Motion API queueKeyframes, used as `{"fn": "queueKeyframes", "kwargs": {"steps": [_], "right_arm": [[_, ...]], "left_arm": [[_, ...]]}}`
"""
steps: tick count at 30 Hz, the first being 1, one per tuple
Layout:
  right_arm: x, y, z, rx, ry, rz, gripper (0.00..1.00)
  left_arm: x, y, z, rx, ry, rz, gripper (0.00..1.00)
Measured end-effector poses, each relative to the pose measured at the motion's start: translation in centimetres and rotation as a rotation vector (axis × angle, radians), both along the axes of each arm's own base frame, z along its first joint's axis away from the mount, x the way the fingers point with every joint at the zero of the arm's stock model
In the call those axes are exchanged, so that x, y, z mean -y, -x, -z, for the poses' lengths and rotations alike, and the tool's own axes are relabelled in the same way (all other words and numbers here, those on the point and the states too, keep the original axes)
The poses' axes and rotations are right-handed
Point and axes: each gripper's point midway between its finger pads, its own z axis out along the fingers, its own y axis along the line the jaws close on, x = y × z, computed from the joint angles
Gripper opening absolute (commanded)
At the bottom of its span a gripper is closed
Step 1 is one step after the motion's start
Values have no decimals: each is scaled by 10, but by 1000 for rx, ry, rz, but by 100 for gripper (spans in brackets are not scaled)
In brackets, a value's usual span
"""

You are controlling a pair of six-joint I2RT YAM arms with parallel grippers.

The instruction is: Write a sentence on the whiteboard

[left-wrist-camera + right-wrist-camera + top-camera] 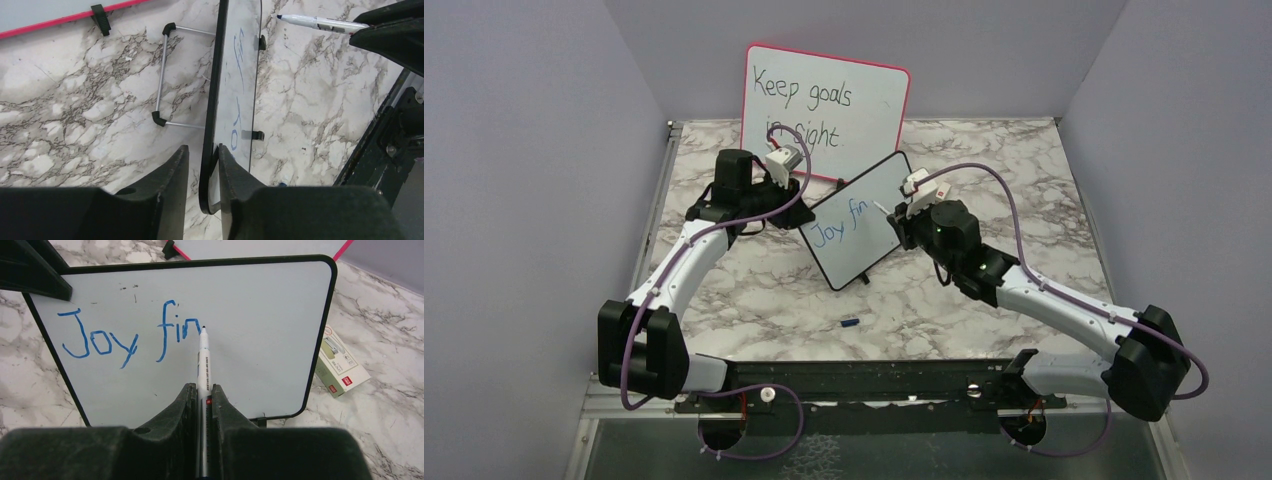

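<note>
1. The whiteboard (856, 222) stood tilted on the tabletop (1024, 170) between the arms.
2. The left claw (202, 148) stood apart around its edge.
3. The right claw (203, 388) was clamped on a marker (203, 357), its rear hidden; the sentence (130, 335) read "Joy fin".

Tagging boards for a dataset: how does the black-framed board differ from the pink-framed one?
The black-framed board is smaller than the pink-framed board. The black-framed one carries unfinished blue writing, "Joy fin", with the marker at it. The pink-framed one has black writing starting "Keep goals". Both are white with rounded corners.
</note>
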Motion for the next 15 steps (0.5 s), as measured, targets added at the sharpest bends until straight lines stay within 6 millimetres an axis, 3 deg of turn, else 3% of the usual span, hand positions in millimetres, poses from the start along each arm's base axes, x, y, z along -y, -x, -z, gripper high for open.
{"fn": "queueKeyframes", "kwargs": {"steps": [6, 15], "right_arm": [[4, 3, 2, 14, -13, 3, 1], [9, 9, 4, 19, -18, 3, 0]], "left_arm": [[1, -12, -9, -1, -4, -22, 41], [15, -37, -16, -28, 36, -9, 44]]}}
